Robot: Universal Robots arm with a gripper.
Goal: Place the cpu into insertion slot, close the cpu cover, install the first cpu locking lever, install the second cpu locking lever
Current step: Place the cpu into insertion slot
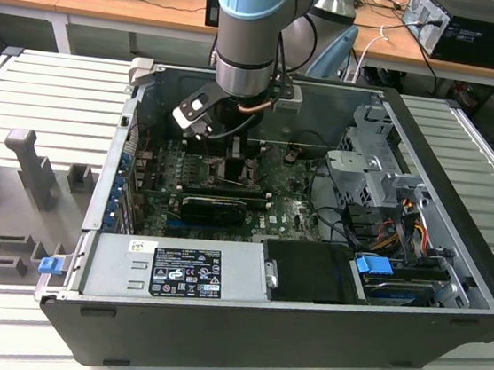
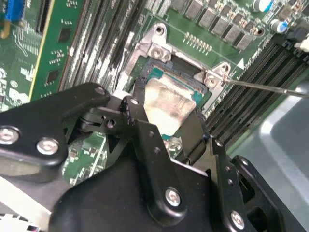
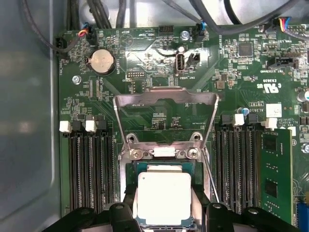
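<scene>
The cpu (image 3: 164, 195), silvery face showing, sits between the black fingers (image 3: 129, 209) of my gripper (image 3: 164, 210), which is shut on its sides. It rests in or just over the insertion slot (image 3: 164, 153), a dark socket with a silver rim; I cannot tell whether it is fully seated. In the second wrist view the cpu (image 2: 166, 104) lies inside the rim (image 2: 157, 48), flanked by the gripper (image 2: 166, 116). The cpu cover (image 3: 164, 95) stands open beyond the socket. A thin locking lever (image 3: 211, 181) (image 2: 260, 87) is swung free beside it. My gripper (image 1: 232, 161) reaches down into the case.
Long black memory slots (image 3: 89, 164) flank the socket on both sides, with a green card (image 3: 275, 179) beyond one bank. A coin battery (image 3: 102, 61) and cables (image 3: 96, 14) lie past the cover. A power supply (image 1: 175, 271) and drive cage (image 1: 378, 169) crowd the case (image 1: 459, 200).
</scene>
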